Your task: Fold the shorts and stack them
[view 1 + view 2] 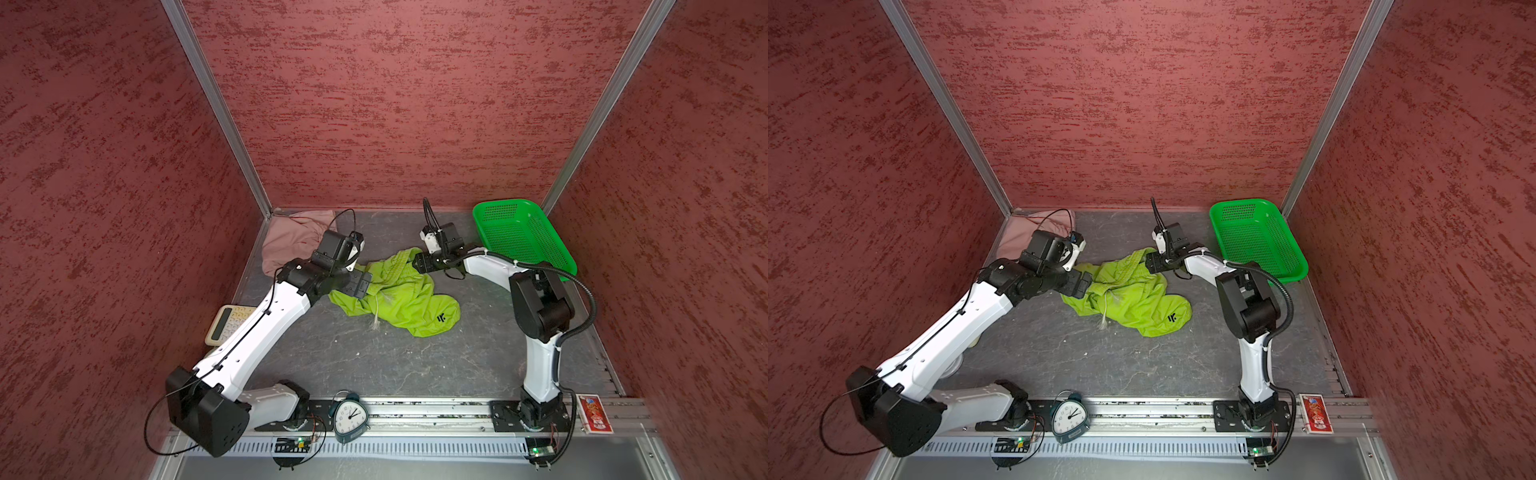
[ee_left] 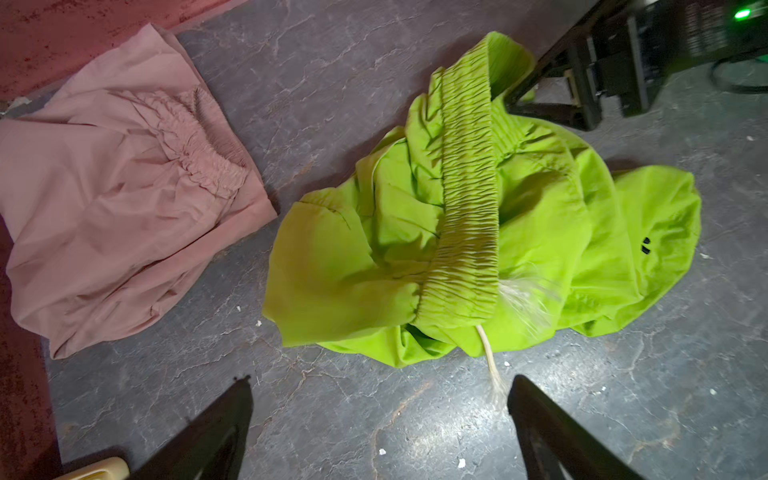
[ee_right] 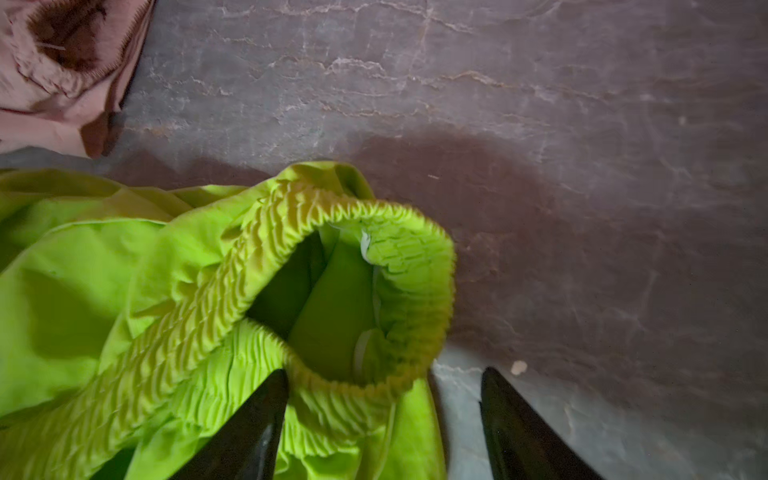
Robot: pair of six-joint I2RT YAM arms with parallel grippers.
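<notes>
The lime green shorts (image 1: 399, 295) are lying crumpled in the middle of the bench (image 1: 374, 365). The pink shorts (image 1: 291, 241) are sitting bunched in the far left corner, apart from them. Neither top view is making clear how the claws stand; the wrist views are settling that. The left claw (image 2: 381, 377) is hanging spread wide over bare bench, one finger just beside the frayed drawstring (image 2: 492, 365), pinching nothing. The right claw (image 3: 385, 370) is standing spread too. One of its fingers is lying against the green waistband (image 3: 187, 332), whose looped end is sitting between the fingers, unpinched. Only the top views are taking in the green basket (image 1: 536, 245), which is sitting at the far right of the bench.
</notes>
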